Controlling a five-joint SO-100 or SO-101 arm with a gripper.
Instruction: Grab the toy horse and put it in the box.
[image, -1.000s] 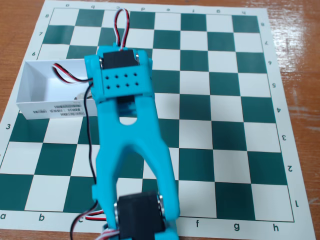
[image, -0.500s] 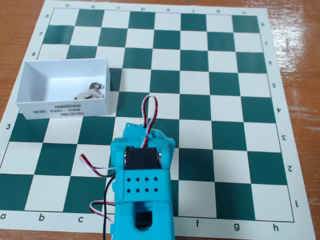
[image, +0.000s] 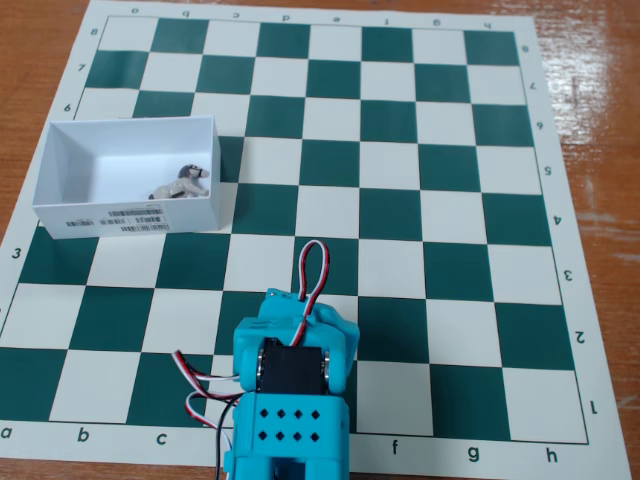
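Observation:
The toy horse (image: 182, 181), small and grey-and-white with a darker head, lies inside the white box (image: 130, 215) near its right wall. The box stands on the left side of the chessboard, its barcode label on the near long wall. My gripper (image: 296, 318) belongs to the blue arm folded at the bottom middle of the fixed view, well away from the box and to its lower right. I see it from behind and above, so its jaws are hidden and nothing shows in them.
The green-and-white chessboard mat (image: 400, 180) covers most of the wooden table (image: 600, 60). Red, white and black servo wires (image: 312, 268) loop up from the arm. The arm's base (image: 285, 430) sits at the board's near edge.

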